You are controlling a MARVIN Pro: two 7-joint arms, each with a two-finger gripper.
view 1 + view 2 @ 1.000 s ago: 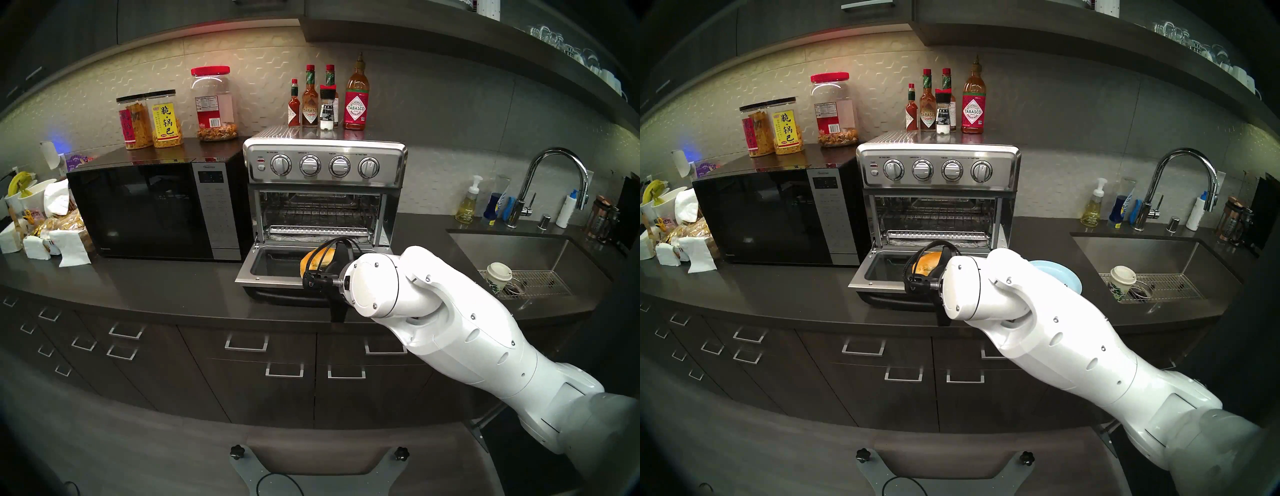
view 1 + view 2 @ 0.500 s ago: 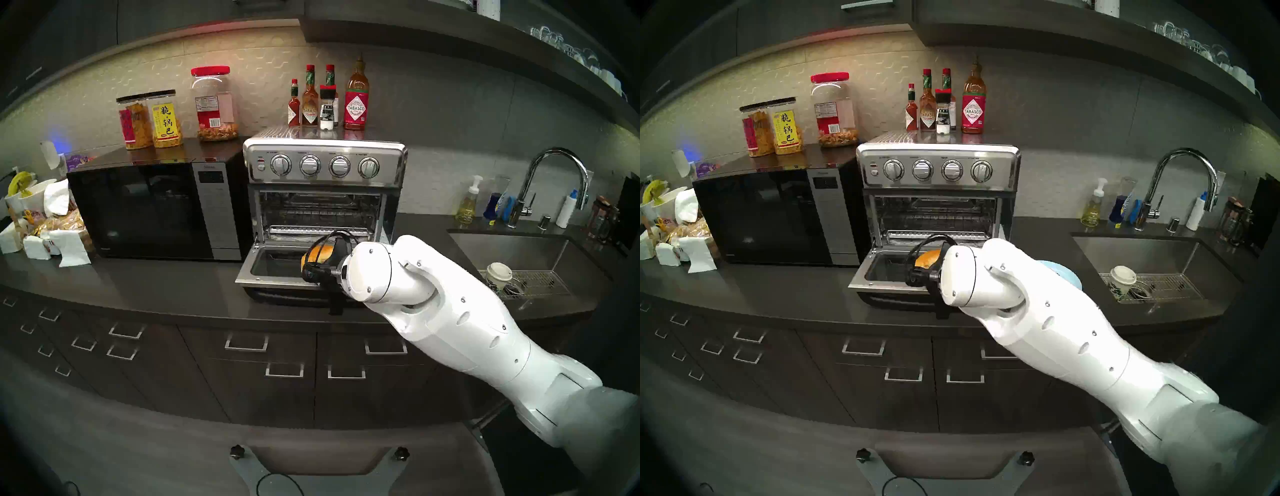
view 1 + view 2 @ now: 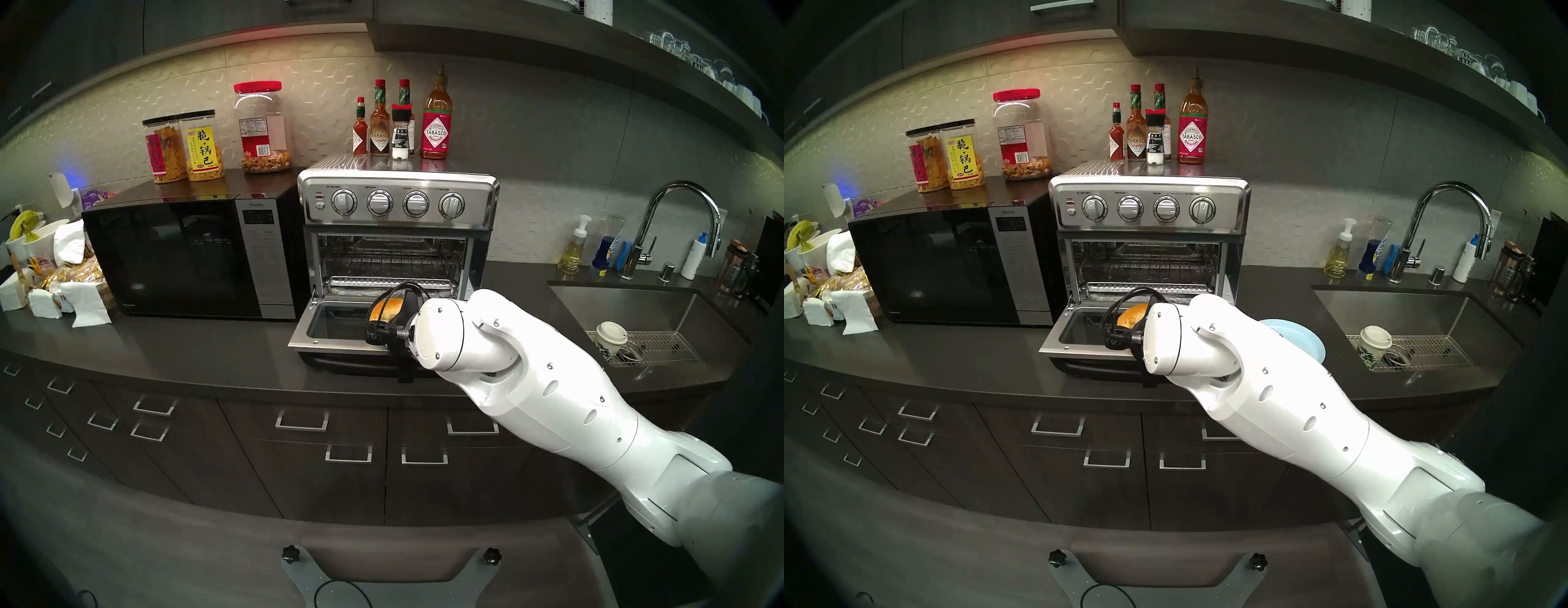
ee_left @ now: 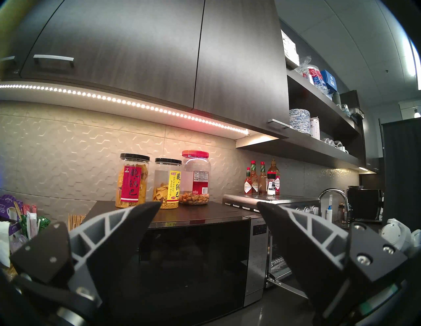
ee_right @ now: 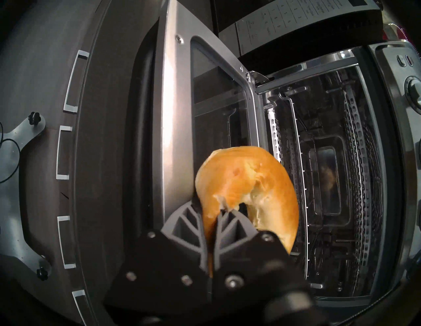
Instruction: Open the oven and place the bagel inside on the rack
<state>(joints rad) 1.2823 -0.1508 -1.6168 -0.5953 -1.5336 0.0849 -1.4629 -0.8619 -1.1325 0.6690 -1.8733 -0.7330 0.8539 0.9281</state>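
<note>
One countertop (image 3: 203,352) is extending below and to both sides of the right gripper (image 5: 210,218), and one sink (image 3: 636,310) is sitting well off to its right. One black microwave (image 3: 169,259) is standing to the left of the gripper, with three snack jars (image 3: 203,146) on top of it. One oven (image 3: 396,237) is standing directly ahead of the gripper, its drop-down door (image 3: 331,329) lying fully open beneath the gripper and its four knobs (image 3: 397,204) running in a row above. One rack (image 3: 390,282) is spanning the cavity just beyond the gripper, with its ribbed front bar nearest the door hinge. One light blue plate (image 3: 1303,339) is resting on the countertop to the right of the gripper, partly hidden behind the arm. Four sauce bottles (image 3: 436,123) and one shaker (image 3: 401,131) are standing on top of the oven, above and behind the gripper. One bagel (image 5: 246,189) is being pinched at its lower edge between the right gripper's two fingers (image 5: 184,225), which are pressed tightly into the bread; the bagel is hanging over the open door, short of the rack and clear of it. The left gripper (image 4: 209,206) is holding nothing, its fingers spread wide, and is facing the microwave from well to the left.
</note>
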